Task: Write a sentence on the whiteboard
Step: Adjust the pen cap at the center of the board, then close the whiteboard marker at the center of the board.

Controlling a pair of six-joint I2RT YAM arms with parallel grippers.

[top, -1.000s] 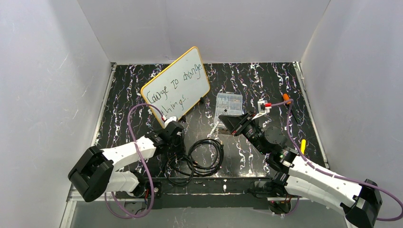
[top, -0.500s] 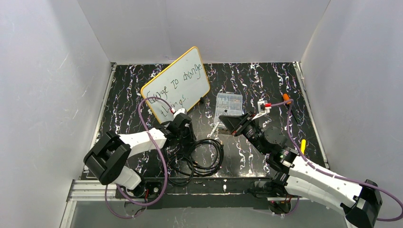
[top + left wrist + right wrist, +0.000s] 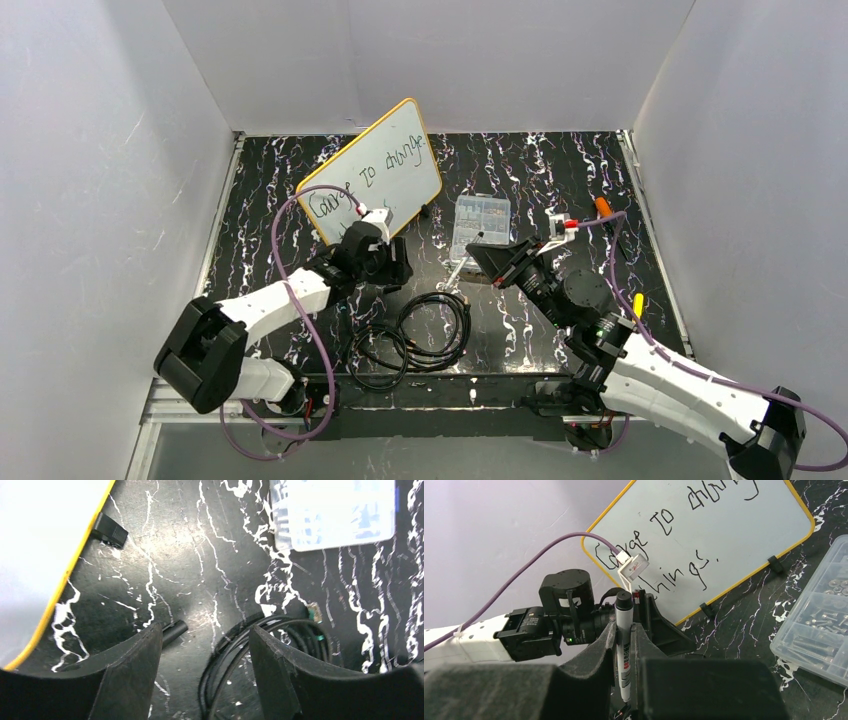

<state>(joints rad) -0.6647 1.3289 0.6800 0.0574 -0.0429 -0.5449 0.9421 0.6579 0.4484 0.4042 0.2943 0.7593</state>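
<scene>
Right wrist view: my right gripper (image 3: 624,630) is clenched on an uncapped white-barrelled marker pen with a black end (image 3: 623,645), which stands upright between the fingers, black end up.
Pen label: red and black print runs down the barrel, too small for me to read.
Left wrist view: my left gripper (image 3: 205,636) is released, fingers apart with nothing between them, hanging over the black white-veined table (image 3: 210,555).
Under the left gripper: a coiled black cable (image 3: 272,637) lies on the table, partly beneath the right-hand finger.
Board: the thin white whiteboard with a yellow-orange rim (image 3: 734,540) stands tilted at the back left of the table on small black clip feet (image 3: 776,564), just beyond the left gripper.
Writing: the sentence (image 3: 660,524) is in dark marker on two lines. I read "Courage to chang", cut off by the frame edge, then "things." below, its first letter hidden behind the left arm's white connector.
Beside the board: a clear compartmented plastic box (image 3: 819,635) holding metal screws lies flat to its right, apart from it.
</scene>
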